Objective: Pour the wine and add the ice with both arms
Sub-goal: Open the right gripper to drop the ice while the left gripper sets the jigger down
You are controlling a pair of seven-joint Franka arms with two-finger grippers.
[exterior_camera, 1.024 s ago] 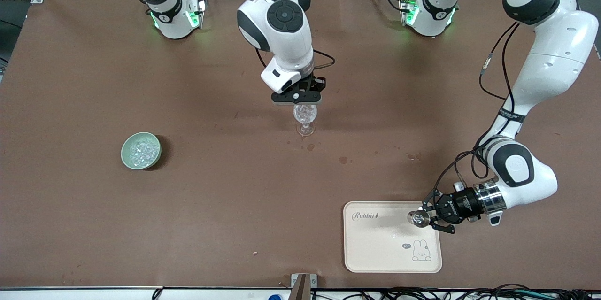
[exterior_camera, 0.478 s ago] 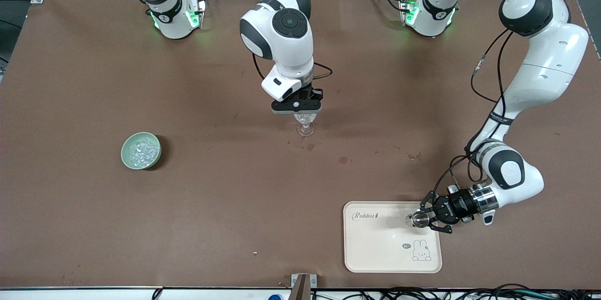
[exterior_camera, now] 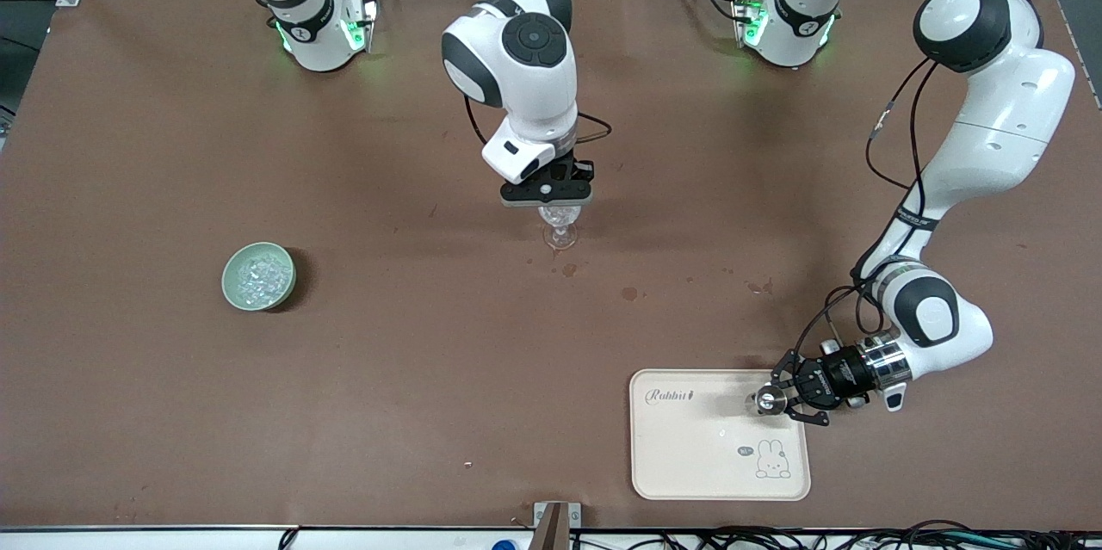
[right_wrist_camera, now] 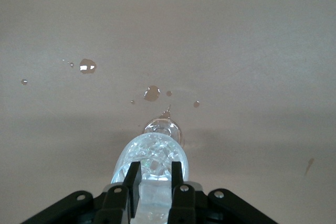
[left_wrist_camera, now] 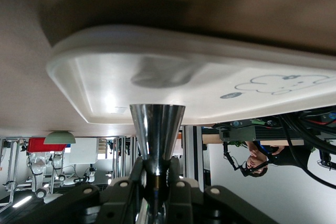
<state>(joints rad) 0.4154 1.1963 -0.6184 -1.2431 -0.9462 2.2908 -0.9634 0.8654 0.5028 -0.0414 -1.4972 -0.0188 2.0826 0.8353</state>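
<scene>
My left gripper [exterior_camera: 781, 401] is shut on the waist of the silvery jigger [exterior_camera: 764, 401], which is held upright just above the cream tray [exterior_camera: 689, 464]. No wine is discernible. The left wrist view shows the jigger [left_wrist_camera: 157, 127] sticking out from the left gripper [left_wrist_camera: 156, 174], with its shadow on the tray [left_wrist_camera: 220, 85]. My right gripper [exterior_camera: 547, 199] hangs over the clear stemmed glass [exterior_camera: 560, 233] at mid-table. In the right wrist view the right gripper [right_wrist_camera: 153, 174] is shut on a clear chunk of ice [right_wrist_camera: 152, 200] above the ice-filled glass [right_wrist_camera: 155, 153]. More ice [exterior_camera: 260, 275] fills the pale-green bowl [exterior_camera: 229, 287].
Wet spots [exterior_camera: 629, 293] dot the brown table between the glass and the tray; the spots [right_wrist_camera: 87, 65] also show in the right wrist view. The bowl stands alone toward the right arm's end. Both arm bases stand along the table edge farthest from the front camera.
The right gripper has come down onto the glass, covering its top. The left arm has folded lower, bringing the jigger down closer to the tray.
</scene>
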